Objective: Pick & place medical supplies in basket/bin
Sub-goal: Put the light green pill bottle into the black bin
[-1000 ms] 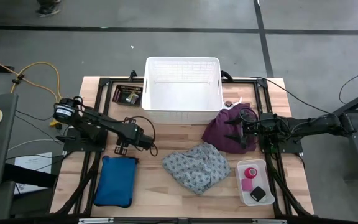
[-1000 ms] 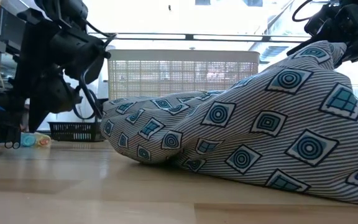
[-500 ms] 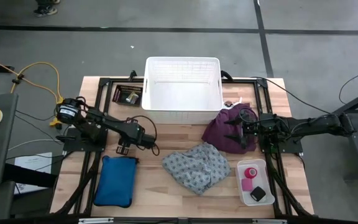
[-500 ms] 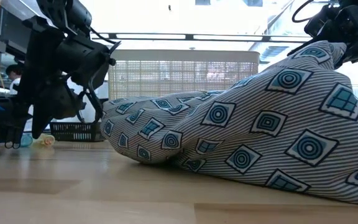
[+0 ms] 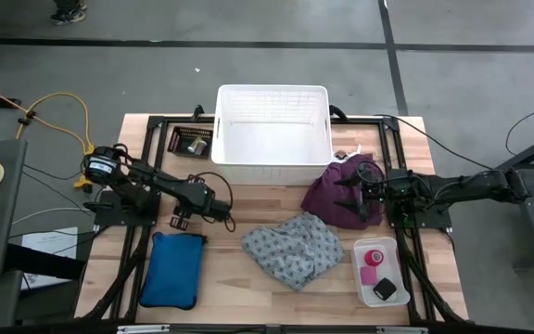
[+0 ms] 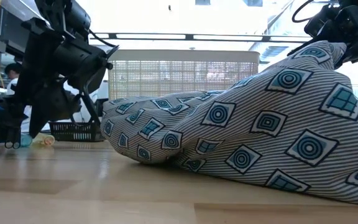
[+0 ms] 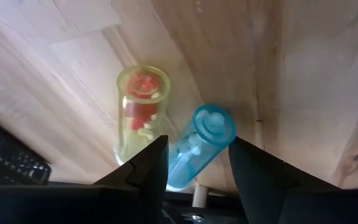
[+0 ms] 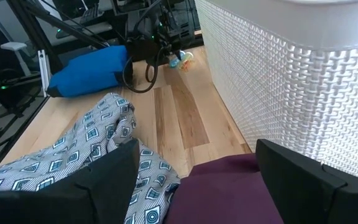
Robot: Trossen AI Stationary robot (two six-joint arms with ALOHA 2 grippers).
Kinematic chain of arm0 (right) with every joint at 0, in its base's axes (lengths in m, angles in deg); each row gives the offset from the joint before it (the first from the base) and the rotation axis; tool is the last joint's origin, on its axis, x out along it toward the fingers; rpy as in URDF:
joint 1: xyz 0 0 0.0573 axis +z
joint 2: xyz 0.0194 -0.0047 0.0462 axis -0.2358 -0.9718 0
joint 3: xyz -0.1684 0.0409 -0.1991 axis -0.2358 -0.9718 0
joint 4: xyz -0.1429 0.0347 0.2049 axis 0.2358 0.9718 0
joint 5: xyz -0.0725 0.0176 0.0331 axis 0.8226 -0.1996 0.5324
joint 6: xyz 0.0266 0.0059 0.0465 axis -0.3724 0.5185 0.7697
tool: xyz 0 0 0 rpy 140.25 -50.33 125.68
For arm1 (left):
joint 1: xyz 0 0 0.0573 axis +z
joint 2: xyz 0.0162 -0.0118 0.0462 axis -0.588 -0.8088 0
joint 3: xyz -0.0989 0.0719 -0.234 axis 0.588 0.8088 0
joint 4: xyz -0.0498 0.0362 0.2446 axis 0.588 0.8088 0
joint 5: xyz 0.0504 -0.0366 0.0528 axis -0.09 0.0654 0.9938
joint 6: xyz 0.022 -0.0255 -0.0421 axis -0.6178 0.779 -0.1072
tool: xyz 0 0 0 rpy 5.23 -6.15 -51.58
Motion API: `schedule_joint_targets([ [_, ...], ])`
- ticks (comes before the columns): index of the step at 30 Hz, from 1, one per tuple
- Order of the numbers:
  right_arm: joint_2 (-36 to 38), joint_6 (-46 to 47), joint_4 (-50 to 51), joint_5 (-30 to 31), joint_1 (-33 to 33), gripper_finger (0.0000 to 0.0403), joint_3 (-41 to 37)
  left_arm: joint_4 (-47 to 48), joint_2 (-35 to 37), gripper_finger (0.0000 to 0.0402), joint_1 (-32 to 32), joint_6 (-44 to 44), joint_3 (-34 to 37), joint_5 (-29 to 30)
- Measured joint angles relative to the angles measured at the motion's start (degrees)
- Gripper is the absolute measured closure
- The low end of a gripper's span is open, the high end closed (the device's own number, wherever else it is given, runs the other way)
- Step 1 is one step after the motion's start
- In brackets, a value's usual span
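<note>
My left gripper points down at the table's left part and is open. Its fingers stand on either side of a small blue clear bottle that lies on the wood. A yellow clear bottle with red contents lies beside it. My right gripper is open, raised over the purple cloth, which is heaped by the white basket. The grey patterned cloth lies crumpled near the table's middle. The pink tape roll and the black block sit in a small tray. My left gripper's fingers stand close beside the blue bottle's lower end; whether they touch it I cannot tell. My right gripper's fingers stand wide apart over the purple cloth; whether they touch it I cannot tell.
A blue pouch lies at the near left. A small black basket stands left of the white basket. In the low view the grey cloth fills the foreground. Bare wood lies between the cloths and my left gripper.
My left arm's wrist has tipped a little above the two small bottles, while its fingertips have stayed down at the table. The bottles, the cloths and my right arm have kept still.
</note>
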State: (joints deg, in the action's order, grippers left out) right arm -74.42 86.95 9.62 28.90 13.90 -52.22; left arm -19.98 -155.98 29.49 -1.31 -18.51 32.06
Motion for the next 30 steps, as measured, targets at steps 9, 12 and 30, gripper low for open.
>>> schedule_joint_targets([
  [9, 0.02, 0.00, 0.00, -0.01, 0.00, 0.0094, 0.00, -2.21, 0.00, 0.0242, 0.00, -0.37, 2.26, 0.18],
  [12, 0.00, 0.00, 0.00, 0.00, -0.01, 0.0094, 0.00, -2.28, 0.02, 0.0244, 0.00, -0.37, 2.29, 0.18],
  [30, 0.00, 0.00, 0.01, 0.00, -0.01, 0.0094, 0.00, -2.24, 0.02, 0.0305, -0.02, 0.11, 2.36, 0.55],
])
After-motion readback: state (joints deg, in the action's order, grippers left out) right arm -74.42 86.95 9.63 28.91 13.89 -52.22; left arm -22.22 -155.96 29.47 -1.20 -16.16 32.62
